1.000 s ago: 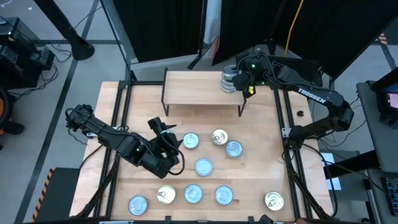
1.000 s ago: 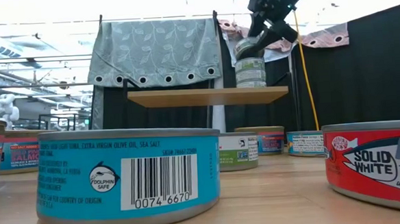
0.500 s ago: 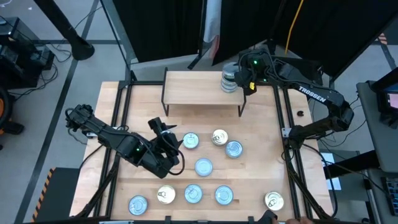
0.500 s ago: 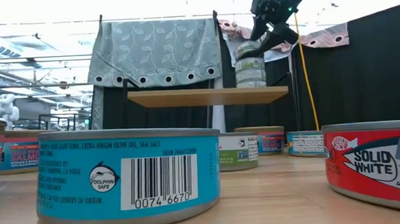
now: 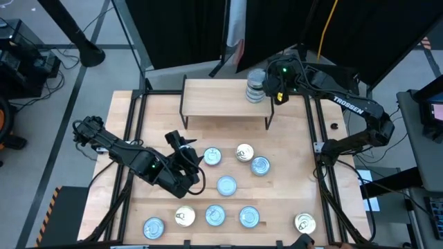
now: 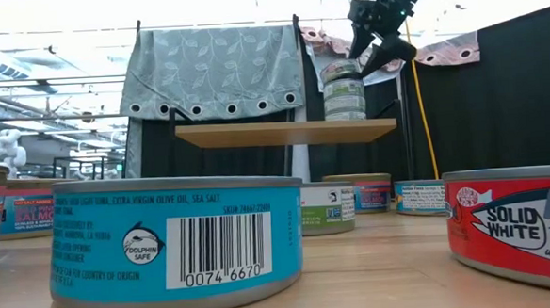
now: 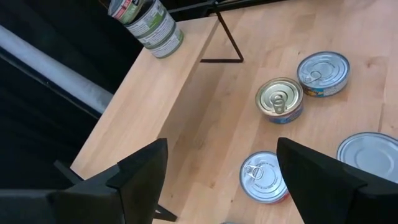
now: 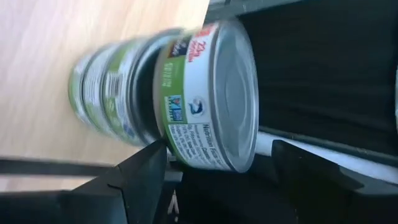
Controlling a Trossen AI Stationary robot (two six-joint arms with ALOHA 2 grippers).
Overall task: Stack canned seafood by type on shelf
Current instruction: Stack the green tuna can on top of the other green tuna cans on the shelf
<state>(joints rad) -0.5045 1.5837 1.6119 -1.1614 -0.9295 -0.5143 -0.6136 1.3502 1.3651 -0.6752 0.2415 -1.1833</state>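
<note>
Wooden tabletop bearing a low shelf and nine loose tins lying flat; the shelf carries one stack of green-sided tins, apparently four high, at its right end

This was a robotics lab or test workshop. Black curtain panels hung behind the pale wooden desk, cables trailed over grey floor, and a yellow cord dropped beside the right hand. Beyond lay open industrial ceiling beams.
</note>
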